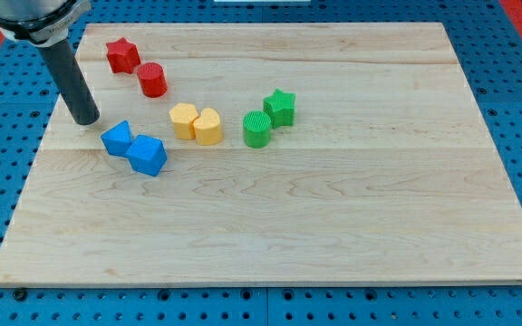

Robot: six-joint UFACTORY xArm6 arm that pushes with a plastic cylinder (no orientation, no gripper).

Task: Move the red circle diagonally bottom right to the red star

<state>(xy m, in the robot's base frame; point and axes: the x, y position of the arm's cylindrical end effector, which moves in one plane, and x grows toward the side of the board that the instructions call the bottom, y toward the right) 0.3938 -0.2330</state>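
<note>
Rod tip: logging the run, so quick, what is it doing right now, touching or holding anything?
My tip: no gripper, holds nothing; resting on the board, left of the blue blocks, touching none.

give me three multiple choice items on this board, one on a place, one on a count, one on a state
1. Where is my tip?
A. at the view's left, up-left of the blue blocks
B. between the green blocks
C. at the view's bottom right

2. How many blocks lie on the board?
A. six
B. eight
C. ten

3. What is the red circle touching?
A. my tip
B. a yellow block
C. neither

Answers: 1 A, the rod ends just left of the blue blocks. 2 B, four colours in pairs. 3 C, it sits just down-right of the red star, with bare wood between it and both.
</note>
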